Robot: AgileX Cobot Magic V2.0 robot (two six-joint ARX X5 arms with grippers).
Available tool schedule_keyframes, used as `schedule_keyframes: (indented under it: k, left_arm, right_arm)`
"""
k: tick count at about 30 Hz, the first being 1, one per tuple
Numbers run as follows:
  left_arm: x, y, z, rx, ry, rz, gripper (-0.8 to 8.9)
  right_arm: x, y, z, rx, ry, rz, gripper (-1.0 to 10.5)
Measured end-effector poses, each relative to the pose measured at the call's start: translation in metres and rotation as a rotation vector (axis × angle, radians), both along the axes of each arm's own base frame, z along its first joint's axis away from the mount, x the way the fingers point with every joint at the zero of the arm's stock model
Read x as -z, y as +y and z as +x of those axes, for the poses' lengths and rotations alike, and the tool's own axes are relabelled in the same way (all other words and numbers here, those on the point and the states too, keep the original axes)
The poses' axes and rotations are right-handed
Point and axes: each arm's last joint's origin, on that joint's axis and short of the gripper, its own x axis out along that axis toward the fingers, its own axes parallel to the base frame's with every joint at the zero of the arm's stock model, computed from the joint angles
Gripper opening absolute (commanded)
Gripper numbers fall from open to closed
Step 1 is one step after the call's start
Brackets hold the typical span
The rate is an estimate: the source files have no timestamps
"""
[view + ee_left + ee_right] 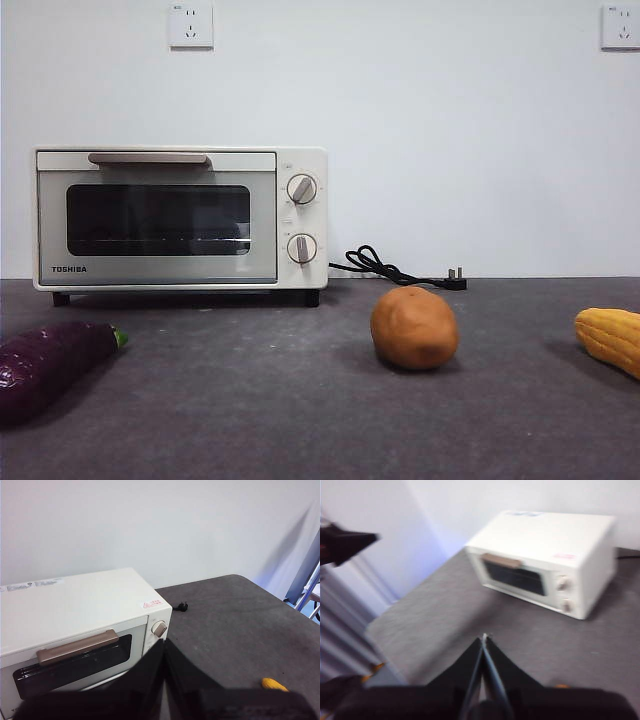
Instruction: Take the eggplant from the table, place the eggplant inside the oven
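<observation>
While both my left pincer [164, 647] and right pincer [483, 642] hang pressed narrow above the dark grey tabletop [300, 400], I should spread one wide over the glossy purple eggplant [50, 365] lying before the shut cream-white oven [180, 218].

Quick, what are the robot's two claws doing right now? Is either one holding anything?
Left gripper: shut, holding nothing, up above the table near the oven.
Right gripper: shut, holding nothing, also up in the air.
</observation>
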Motion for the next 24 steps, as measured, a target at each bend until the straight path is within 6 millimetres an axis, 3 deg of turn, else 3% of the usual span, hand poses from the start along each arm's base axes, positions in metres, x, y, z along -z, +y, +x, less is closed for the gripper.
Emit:
schedule_keyframes:
  k: [5,11,24]
  left_arm:
    - [0.002,0.000,0.007,0.001,0.016,0.005,-0.06]
    - [0.006,0.000,0.016,0.003,0.039,0.014,-0.06]
    - [0.020,0.000,0.056,0.004,0.087,0.031,-0.06]
  right_arm:
    - [0.000,0.005,0.000,-0.117,0.021,0.039,4.0]
    - [0.002,0.009,0.001,-0.150,0.042,0.039,6.0]
    - [0.004,0.013,-0.003,-0.198,0.075,0.037,6.1]
